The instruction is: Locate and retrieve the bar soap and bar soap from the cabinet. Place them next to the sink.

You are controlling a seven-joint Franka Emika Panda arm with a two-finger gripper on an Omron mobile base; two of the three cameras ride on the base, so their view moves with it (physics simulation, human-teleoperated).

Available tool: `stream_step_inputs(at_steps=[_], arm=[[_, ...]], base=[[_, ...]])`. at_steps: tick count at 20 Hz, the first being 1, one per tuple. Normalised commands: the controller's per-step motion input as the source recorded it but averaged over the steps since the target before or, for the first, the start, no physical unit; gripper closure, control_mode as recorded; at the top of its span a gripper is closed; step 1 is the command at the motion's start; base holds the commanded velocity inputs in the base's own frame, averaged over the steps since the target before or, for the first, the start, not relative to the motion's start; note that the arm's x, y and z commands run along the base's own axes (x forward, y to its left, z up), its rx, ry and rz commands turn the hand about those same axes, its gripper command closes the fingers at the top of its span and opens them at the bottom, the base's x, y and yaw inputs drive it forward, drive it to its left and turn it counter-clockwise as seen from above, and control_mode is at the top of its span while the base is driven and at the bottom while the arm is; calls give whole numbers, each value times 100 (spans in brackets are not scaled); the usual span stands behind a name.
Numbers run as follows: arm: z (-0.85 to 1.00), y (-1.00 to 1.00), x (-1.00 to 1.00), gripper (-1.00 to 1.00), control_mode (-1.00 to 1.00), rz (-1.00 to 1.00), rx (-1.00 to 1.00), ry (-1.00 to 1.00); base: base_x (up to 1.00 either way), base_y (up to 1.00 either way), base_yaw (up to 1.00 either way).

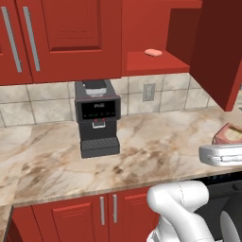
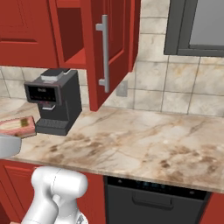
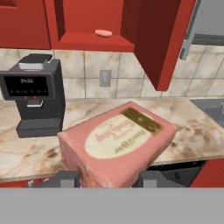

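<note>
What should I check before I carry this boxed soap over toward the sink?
1. Grip: boxed soap sits between the claw fingertips, held above the counter: ok.
2. Claw closure on the box: jaws press both sides in the hand view: ok.
3. Second soap: pink bar lies on the cabinet shelf, not yet retrieved: not ok.
4. Cabinet door is open and juts over the counter near the carry path: cannot tell if it clears.
5. Coffee machine stands apart from the held box: ok.
6. Sink location: a grey patch at the right edge of the hand view, unclear: cannot tell.
</note>
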Motion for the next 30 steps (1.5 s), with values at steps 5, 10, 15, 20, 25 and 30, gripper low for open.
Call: stream_step_inputs(at_steps=[5,10,15,20,25,30], arm=[[0,0,0,100,100,0,0,0],[0,0,0,100,100,0,0,0],[0,0,0,100,100,0,0,0],[0,0,0,100,100,0,0,0],[0,0,0,100,100,0,0,0],[0,0,0,100,100,0,0,0]], base=[[-3,-44,0],[-1,-41,0],[-2,-43,0],[-2,-45,0],[-1,-58,-1],[1,-75,0]])
